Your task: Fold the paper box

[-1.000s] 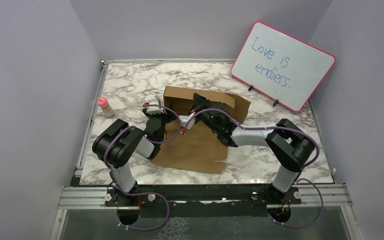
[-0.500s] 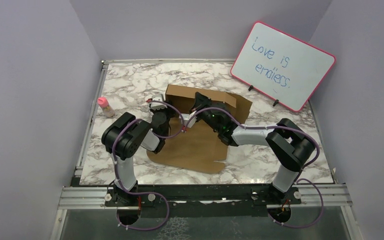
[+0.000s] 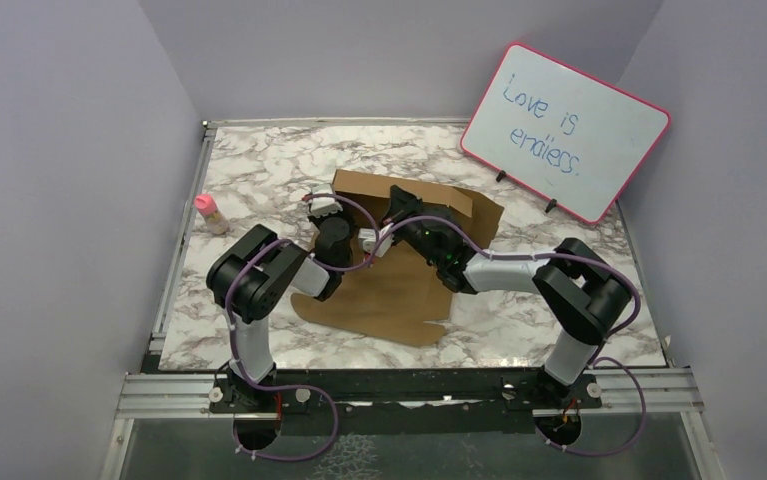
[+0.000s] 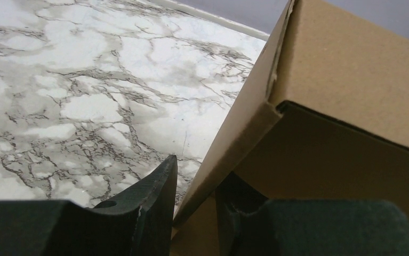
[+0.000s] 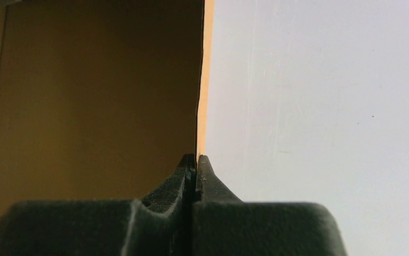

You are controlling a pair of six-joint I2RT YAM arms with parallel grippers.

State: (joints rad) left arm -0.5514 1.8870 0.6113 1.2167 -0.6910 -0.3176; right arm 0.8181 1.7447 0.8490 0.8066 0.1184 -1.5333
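Observation:
The brown paper box (image 3: 389,290) lies mid-table, its base flat and its back wall raised. My left gripper (image 3: 327,205) is at the box's back left corner. In the left wrist view its fingers (image 4: 157,202) stand apart and straddle the upright left side flap (image 4: 341,80), which runs between them. My right gripper (image 3: 396,200) is at the top of the back wall. In the right wrist view it (image 5: 195,160) is shut on the thin edge of a cardboard panel (image 5: 95,96).
A pink-framed whiteboard (image 3: 565,130) leans at the back right. A small pink-capped bottle (image 3: 210,213) stands near the left edge of the marble table (image 3: 259,160). Grey walls enclose three sides.
My left gripper has moved right and a little back, onto the box's left side flap. The box's near edge has shifted slightly. The right gripper has kept its hold.

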